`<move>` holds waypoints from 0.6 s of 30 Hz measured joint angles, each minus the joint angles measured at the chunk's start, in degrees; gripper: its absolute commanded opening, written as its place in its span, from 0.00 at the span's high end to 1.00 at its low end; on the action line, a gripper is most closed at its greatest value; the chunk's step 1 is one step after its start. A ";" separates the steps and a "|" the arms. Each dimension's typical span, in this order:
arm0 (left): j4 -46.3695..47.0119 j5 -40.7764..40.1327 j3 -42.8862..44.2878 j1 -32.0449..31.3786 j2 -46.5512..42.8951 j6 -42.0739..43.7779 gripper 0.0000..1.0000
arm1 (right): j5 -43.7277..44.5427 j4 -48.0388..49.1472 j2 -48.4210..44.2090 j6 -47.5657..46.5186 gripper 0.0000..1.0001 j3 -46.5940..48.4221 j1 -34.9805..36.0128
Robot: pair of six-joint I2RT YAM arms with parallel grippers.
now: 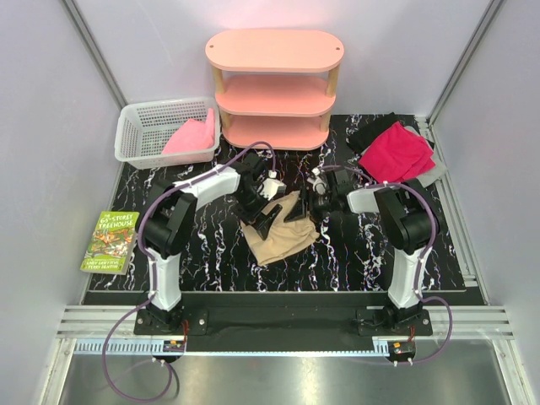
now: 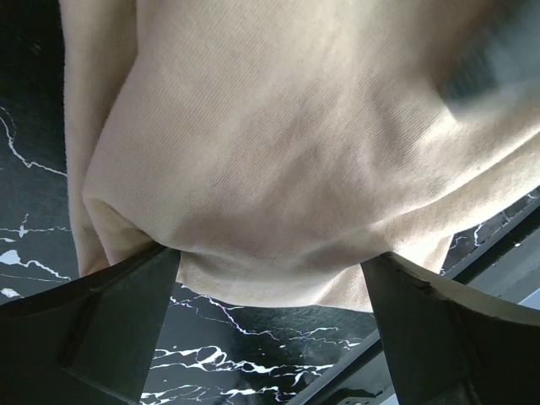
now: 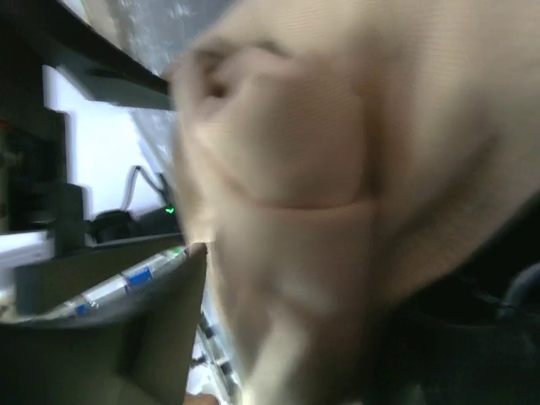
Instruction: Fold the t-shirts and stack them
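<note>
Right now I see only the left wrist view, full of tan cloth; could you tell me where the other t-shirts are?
Observer: A magenta-red t-shirt lies at the far right of the table.
Operator: Any others?
Observer: Yes, a light pink t-shirt lies in the white basket, far left.
Operator: And the right arm?
Observer: Its fingers are at the tan t-shirt's right side; that view is too blurred to show a grip.

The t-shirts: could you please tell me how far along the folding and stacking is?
Done, apparently: the magenta-red t-shirt lies on the black t-shirt and grey t-shirt at the back right. In hand: the tan t-shirt sits crumpled mid-table, left claw open over it, right claw at its edge. Left: folding it, and the pink t-shirt in the basket.
</note>
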 measured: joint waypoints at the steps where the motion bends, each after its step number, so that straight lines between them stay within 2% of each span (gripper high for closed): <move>1: 0.35 -0.09 -0.33 -0.02 -0.26 0.13 0.01 | 1.03 0.07 0.46 -0.02 0.81 -0.31 0.07; 2: 0.55 -0.17 -0.63 -0.04 -0.50 0.33 0.01 | 1.70 0.02 1.22 0.15 0.87 -0.66 0.09; 4: 1.14 -0.57 -1.25 -0.07 -0.98 0.74 0.01 | 0.98 -0.02 2.89 1.27 0.89 -0.87 0.11; 7: 1.64 -1.03 -2.01 -0.04 -1.60 1.36 0.01 | 0.07 0.31 3.54 1.90 1.00 -0.70 0.11; 13: 2.34 -1.18 -2.97 0.70 -2.71 1.81 0.01 | -0.20 0.31 3.61 1.97 1.00 -0.50 0.11; 18: -0.33 -0.07 -1.44 6.23 -5.92 2.29 0.01 | 1.99 -5.29 1.53 0.79 1.00 1.79 -0.39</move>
